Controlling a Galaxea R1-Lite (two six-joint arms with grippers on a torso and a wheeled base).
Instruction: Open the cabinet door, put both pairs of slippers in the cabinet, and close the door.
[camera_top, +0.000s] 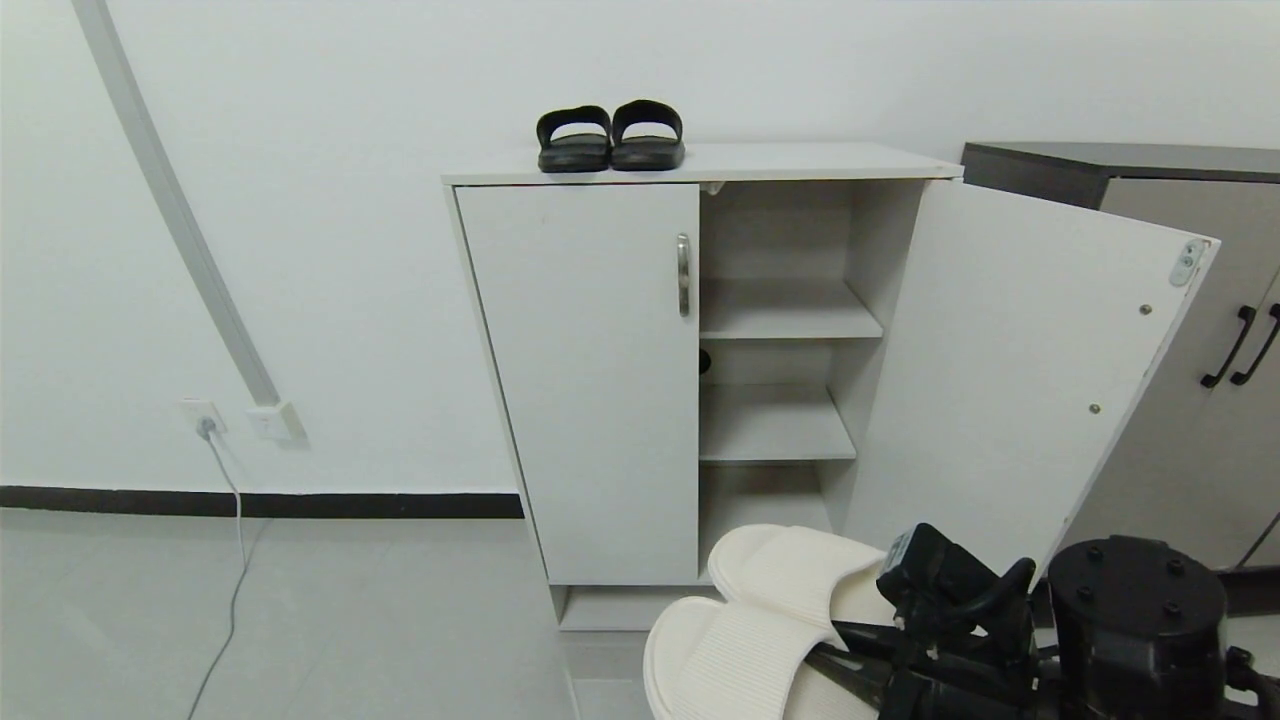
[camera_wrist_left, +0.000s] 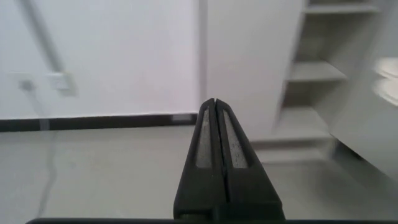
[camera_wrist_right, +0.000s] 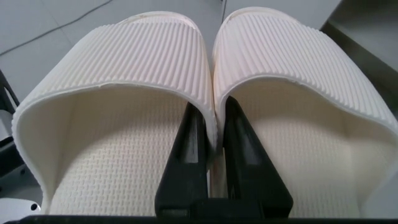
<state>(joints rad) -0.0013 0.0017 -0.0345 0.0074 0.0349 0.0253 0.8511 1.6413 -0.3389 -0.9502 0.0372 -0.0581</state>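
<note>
Head and left wrist toward cabinet (camera_top: 580, 380)

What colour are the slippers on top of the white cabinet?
Those open-toed slippers are black, clearest in the head view.

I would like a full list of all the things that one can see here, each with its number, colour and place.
cabinet: one, white, against the wall; left door shut, right door open, shelves inside.
black slippers: one pair, on the cabinet top, above the left door.
cream slippers: one pair, low before the open side, held.
second cabinet: one, grey, black handles, right of the white one.
wall socket: one, white, low on the wall at left; grey cable runs to the floor.
wall duct: one, grey, slanting down the wall.
left gripper: fingers shut, holding nothing.
right gripper: fingers shut on the cream slippers' adjoining sides.
</note>
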